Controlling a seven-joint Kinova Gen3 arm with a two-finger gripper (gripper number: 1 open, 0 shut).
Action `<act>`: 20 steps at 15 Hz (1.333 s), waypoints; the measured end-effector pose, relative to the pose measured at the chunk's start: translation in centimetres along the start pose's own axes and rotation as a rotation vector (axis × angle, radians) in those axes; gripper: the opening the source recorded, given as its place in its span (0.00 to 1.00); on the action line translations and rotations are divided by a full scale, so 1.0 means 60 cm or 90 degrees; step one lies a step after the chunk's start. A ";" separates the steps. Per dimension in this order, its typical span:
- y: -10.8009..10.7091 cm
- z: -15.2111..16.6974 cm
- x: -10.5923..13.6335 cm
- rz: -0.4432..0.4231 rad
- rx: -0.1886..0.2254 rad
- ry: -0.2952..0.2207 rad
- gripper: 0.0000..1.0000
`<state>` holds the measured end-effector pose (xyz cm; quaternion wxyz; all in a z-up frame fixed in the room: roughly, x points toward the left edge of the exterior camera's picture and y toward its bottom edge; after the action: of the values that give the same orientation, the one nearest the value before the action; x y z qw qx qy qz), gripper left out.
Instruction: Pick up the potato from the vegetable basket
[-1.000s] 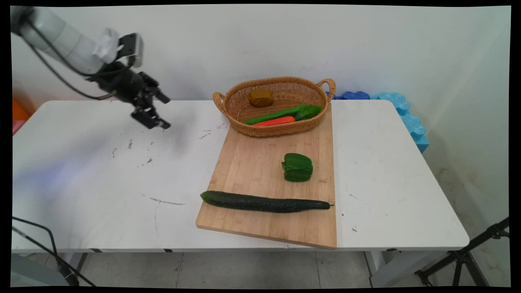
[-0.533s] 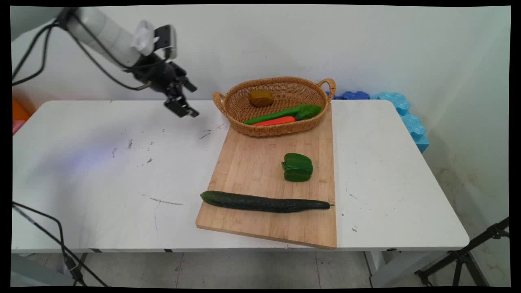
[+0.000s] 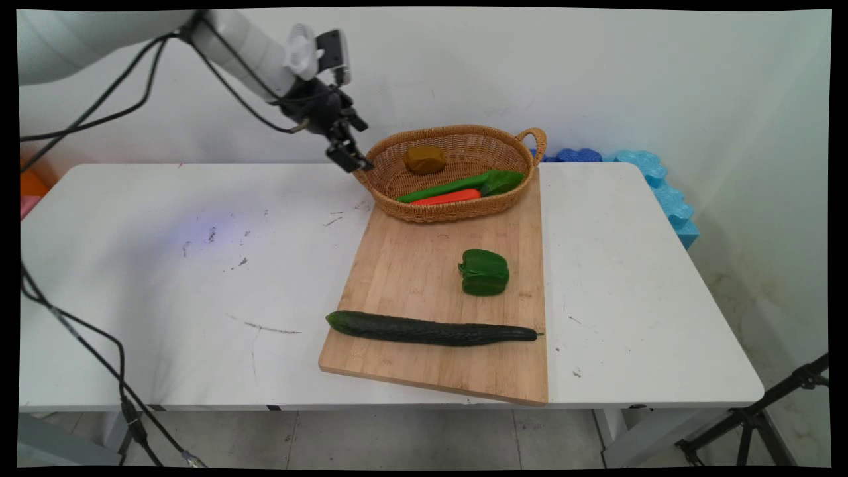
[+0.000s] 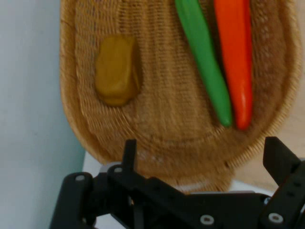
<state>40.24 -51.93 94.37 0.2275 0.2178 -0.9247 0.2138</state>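
Gripper: held open and empty, poised above the basket's left handle.
Basket: set at the board's far edge.

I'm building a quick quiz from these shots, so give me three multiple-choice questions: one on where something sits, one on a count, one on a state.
1. Where does the long dark green cucumber lie?
A. in the basket
B. on the pale wooden cutting board, near its front edge
C. on the bare table

2. How many items lie inside the oval woven wicker basket?
A. one
B. five
C. three

3. How does the black two-finger pincer stand?
A. open and empty, beside the basket's left handle
B. shut on the cucumber
C. shut on the pepper

Answers:
1 B, the cucumber rests across the board.
2 C, a brown lump, a long green pepper and an orange-red one lie there.
3 A, the hand view shows its fingers spread with nothing between.
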 end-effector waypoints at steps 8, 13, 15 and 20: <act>-0.042 0.123 0.071 0.015 0.038 -0.006 1.00; -0.060 0.187 0.083 0.023 0.050 -0.017 1.00; -0.066 0.209 0.081 0.027 0.053 -0.021 1.00; -0.076 0.246 0.078 0.032 0.057 -0.031 1.00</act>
<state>33.92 -64.36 86.25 0.1899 0.2096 -0.9246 0.2550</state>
